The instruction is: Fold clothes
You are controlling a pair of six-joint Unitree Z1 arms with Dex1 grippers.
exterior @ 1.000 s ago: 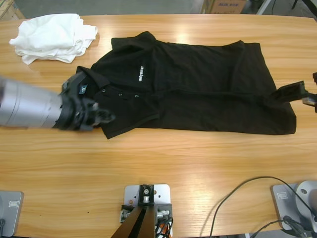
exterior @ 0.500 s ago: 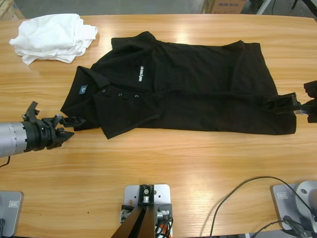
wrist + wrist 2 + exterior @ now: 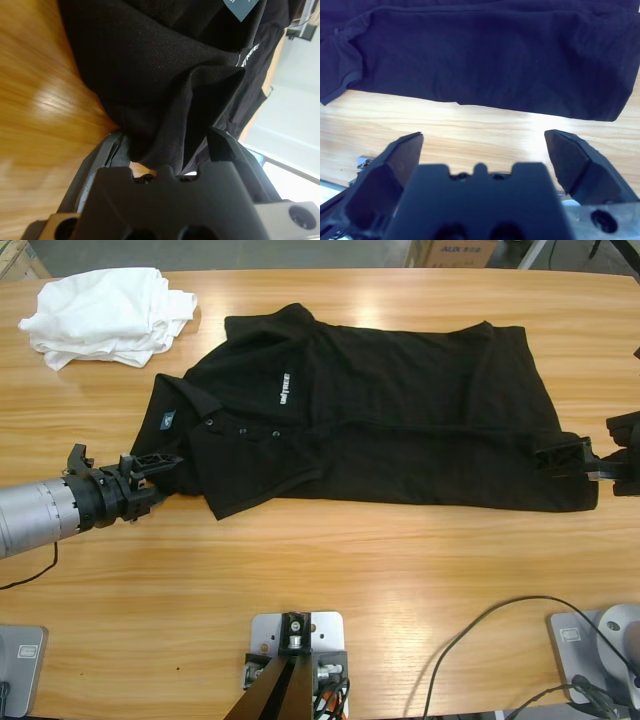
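Large black short-sleeved polo shirt lies flat across the middle of the long wooden table, collar end toward the left gripper, hem toward the right gripper. High and left wrist views: small white chest logo. High view only: button placket, and a crumpled bundle of white garments at the table's far left corner, well apart from the shirt. Left wrist view only: a fold of matte, finely knit black fabric bunched between the left gripper's jaws, which are closed on it at the collar edge. Right wrist view: right gripper's jaws spread wide, nothing between them, smooth glossy wood grain below the shirt's straight edge.
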